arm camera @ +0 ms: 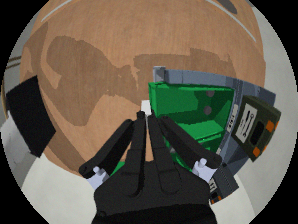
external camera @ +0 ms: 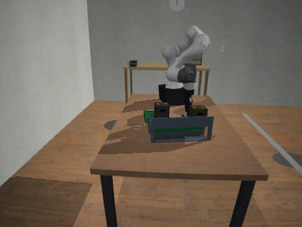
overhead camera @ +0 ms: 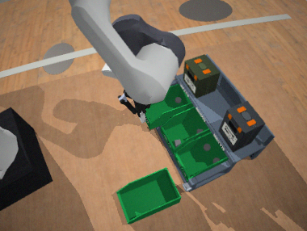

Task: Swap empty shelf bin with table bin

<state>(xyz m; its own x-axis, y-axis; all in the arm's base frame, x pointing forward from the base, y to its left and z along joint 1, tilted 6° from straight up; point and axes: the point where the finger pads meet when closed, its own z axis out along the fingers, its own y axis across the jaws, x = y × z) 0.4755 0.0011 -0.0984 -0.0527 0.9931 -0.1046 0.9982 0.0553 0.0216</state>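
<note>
An empty green bin (overhead camera: 149, 195) stands on the table in front of the grey shelf (overhead camera: 210, 129). Three green bins sit in the shelf's row. The middle bin (overhead camera: 183, 129) and the near bin (overhead camera: 199, 155) hold grey parts. The far bin (overhead camera: 167, 107) holds a grey part (overhead camera: 177, 99) and sits askew, its front end sticking out past the other two fronts. My gripper (overhead camera: 135, 107) is shut, with its fingertips at that bin's front left side. In the wrist view the closed fingers (arm camera: 145, 117) lie just left of the green bin (arm camera: 189, 112), with nothing between them.
Two dark boxes with orange marks (overhead camera: 201, 74) (overhead camera: 241, 127) stand on the shelf's upper board behind the bins. A black block (overhead camera: 20, 157) sits at the table's left edge. My arm hangs over the shelf's far end.
</note>
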